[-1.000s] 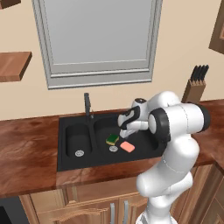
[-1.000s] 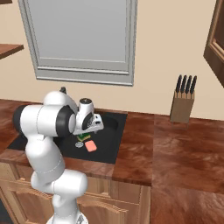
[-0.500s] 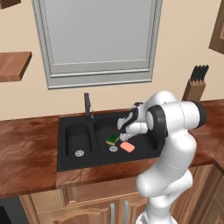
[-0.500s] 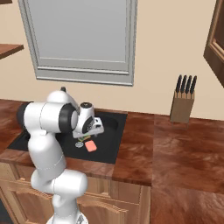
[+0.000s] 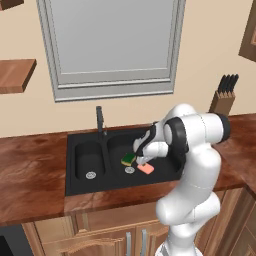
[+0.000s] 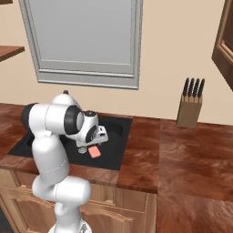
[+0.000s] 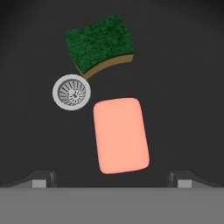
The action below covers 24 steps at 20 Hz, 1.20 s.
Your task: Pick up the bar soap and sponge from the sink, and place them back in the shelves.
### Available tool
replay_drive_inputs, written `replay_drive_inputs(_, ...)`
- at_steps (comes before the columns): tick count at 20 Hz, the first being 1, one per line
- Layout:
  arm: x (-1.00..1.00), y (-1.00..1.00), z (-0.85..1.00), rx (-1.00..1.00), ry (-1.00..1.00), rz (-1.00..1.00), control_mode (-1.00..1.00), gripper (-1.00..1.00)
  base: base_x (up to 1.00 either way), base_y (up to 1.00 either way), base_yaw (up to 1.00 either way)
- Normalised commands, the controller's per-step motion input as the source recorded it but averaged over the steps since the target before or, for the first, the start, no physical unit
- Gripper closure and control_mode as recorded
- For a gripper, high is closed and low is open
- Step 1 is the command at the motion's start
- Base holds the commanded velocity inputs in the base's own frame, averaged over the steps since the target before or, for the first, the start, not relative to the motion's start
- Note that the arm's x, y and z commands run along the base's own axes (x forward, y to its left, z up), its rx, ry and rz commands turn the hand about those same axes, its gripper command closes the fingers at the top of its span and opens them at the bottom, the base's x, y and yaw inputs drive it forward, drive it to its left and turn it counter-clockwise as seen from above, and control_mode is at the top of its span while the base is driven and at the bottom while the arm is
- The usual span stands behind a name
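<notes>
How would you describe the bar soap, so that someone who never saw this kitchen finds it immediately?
Look into the larger bowl of the black sink set in the wooden counter. On its floor, near the round silver drain, lies the bar soap: a smooth salmon-pink bar with rounded corners, unlike the yellow sponge with its rough green top.

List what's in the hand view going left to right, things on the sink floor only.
Round silver drain → sponge → bar soap. All three lie on the black floor of the sink.
</notes>
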Motion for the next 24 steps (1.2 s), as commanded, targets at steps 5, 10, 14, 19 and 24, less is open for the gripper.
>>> replay_drive_inputs(5,0.00,0.00,-0.20,0.00,0.00,0.00,-1.00,-1.00,0.00,0.00,0.00)
replay_drive_inputs(10,0.00,0.00,-0.19,0.00,0.01,0.00,-1.00,-1.00,0.00,0.00,0.00)
replay_drive_inputs(14,0.00,0.00,-0.16,0.00,0.00,0.00,-1.00,-1.00,0.00,0.00,0.00)
replay_drive_inputs(19,0.07,0.00,-0.17,0.00,0.00,0.00,-1.00,-1.00,0.00,0.00,0.00)
replay_drive_inputs(24,0.12,0.00,-0.14,0.00,0.00,0.00,-1.00,-1.00,0.00,0.00,0.00)
